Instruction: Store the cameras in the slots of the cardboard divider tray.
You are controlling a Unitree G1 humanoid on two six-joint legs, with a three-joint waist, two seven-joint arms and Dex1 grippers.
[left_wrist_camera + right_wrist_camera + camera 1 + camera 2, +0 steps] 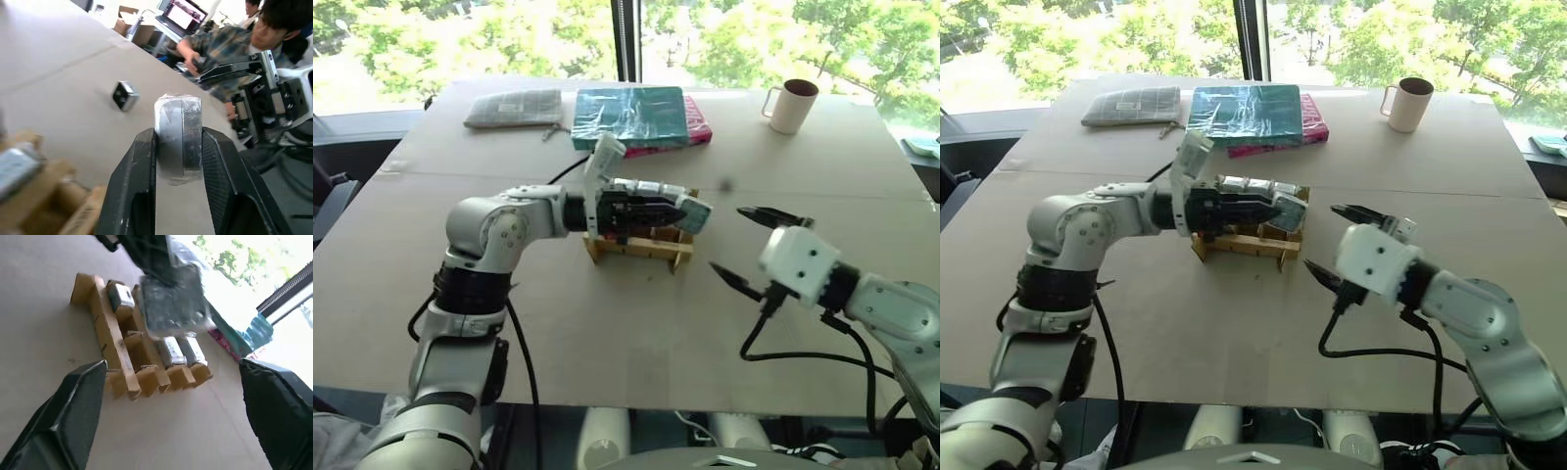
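Above the cardboard tray [639, 247] at mid-surface, the left gripper [178, 161] has its fingers closed on a small silver camera [178, 134], clamped across its narrow faces and held over the slots. The right gripper [744, 245], off to the tray's right, has its fingers spread wide and holds nothing. Several cameras [168, 352] already sit in slots; another camera [123, 95] lies loose on the surface [607, 333] beyond the tray. The camera is judged light, rigid and smooth, possibly film-wrapped, so liable to slip; a grip across the flat sides near mid-body seems safest. The thin tray would likely shift if nudged.
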